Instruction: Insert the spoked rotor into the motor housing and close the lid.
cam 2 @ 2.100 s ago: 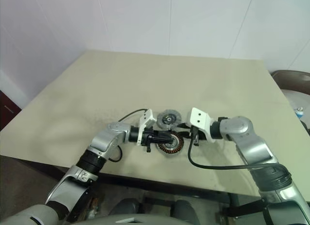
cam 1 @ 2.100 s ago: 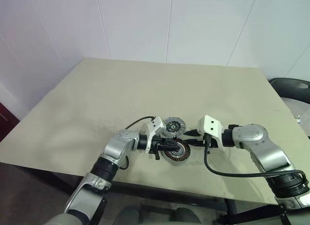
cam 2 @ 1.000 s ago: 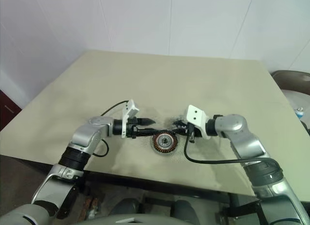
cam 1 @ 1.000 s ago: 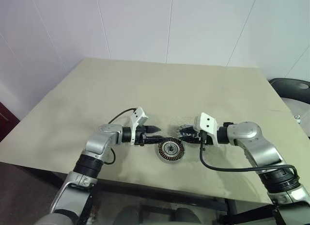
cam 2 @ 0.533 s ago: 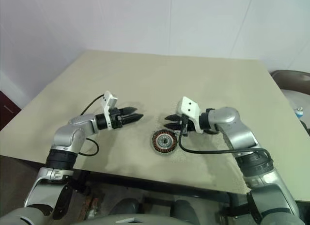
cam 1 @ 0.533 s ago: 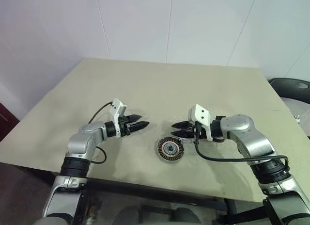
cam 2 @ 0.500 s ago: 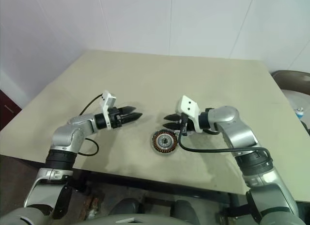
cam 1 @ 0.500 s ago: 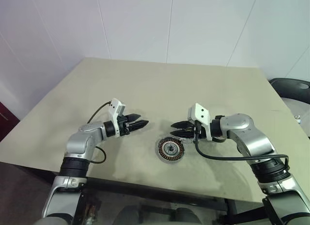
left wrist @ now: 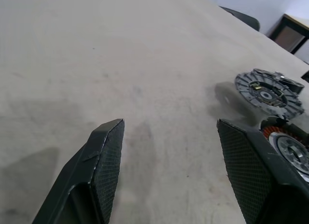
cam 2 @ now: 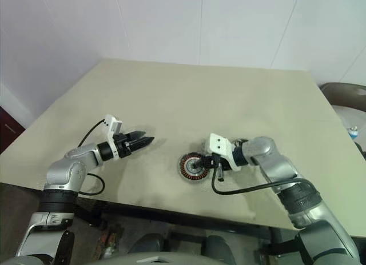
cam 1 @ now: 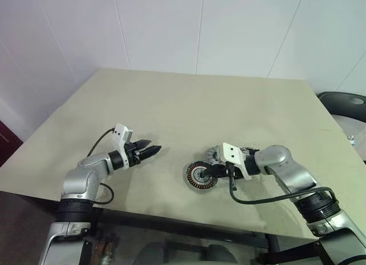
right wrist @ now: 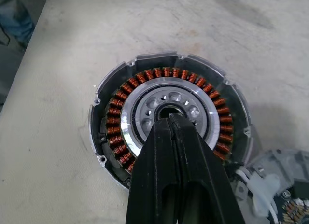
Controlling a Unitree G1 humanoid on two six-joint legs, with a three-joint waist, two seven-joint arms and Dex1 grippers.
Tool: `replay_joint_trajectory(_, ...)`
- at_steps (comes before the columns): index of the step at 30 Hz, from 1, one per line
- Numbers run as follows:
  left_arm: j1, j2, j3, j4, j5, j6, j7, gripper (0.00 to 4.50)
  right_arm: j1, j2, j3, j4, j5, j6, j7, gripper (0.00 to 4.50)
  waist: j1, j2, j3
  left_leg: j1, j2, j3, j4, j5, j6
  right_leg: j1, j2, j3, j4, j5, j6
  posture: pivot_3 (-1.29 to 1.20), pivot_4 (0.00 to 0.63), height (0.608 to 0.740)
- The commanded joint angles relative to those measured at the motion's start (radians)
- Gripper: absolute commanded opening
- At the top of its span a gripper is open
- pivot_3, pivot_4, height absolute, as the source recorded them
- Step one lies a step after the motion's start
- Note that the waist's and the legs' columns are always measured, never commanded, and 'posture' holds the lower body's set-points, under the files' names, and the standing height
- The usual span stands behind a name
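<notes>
My shut right hand [right wrist: 170, 119] presses its tips at the centre of the motor housing [right wrist: 169, 119] near the desk's [cam 1: 229, 105] front edge, my left hand [cam 1: 148, 150] hangs wide and empty, and the lid [left wrist: 268, 92], just behind, is not yet on.

We note the left gripper [cam 1: 150, 149] has withdrawn toward frame left; the right gripper [right wrist: 170, 119] has closed, descending over the motor housing [right wrist: 116, 96].
</notes>
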Motion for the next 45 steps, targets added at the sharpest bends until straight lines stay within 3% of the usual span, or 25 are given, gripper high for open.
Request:
replay_joint_trajectory(1,-0.015,0.001,0.015,-0.037,-0.017,-0.013,0.011,3.25,-0.014,0.011,0.002,0.008,-0.021,-0.045,-0.003,0.02,-0.001,0.000,0.000,0.000,0.000,0.000,0.000,0.000,0.000,0.000,0.000,0.000,0.000,0.000,0.000,0.00,0.000,0.740)
replay_joint_trajectory(33,0.043,-0.017,0.004,-0.086,-0.022,-0.021,0.047,3.25,-0.047,0.164,0.036,0.121,-0.099,-0.119,-0.097,0.02,-0.002,0.000,0.000,0.000,-0.001,0.000,0.000,0.000,0.000,0.000,-0.001,0.000,0.000,0.000,0.000,0.00,0.000,0.740)
replay_joint_trajectory(39,0.049,-0.021,0.006,-0.094,-0.026,-0.022,0.053,3.25,-0.090,0.255,-0.102,0.038,0.129,0.130,-0.098,0.02,-0.005,0.000,0.000,0.000,-0.001,0.000,-0.001,0.000,-0.001,-0.001,-0.001,0.000,0.001,0.001,-0.001,0.00,0.000,0.740)
replay_joint_trajectory(45,0.051,-0.017,0.006,-0.090,-0.023,-0.024,0.053,3.25,-0.091,0.223,-0.107,0.003,0.155,0.181,-0.081,0.02,-0.002,0.000,0.000,0.000,-0.001,0.000,-0.001,0.000,-0.001,-0.001,-0.002,0.000,0.000,0.001,-0.001,0.00,0.000,0.740)
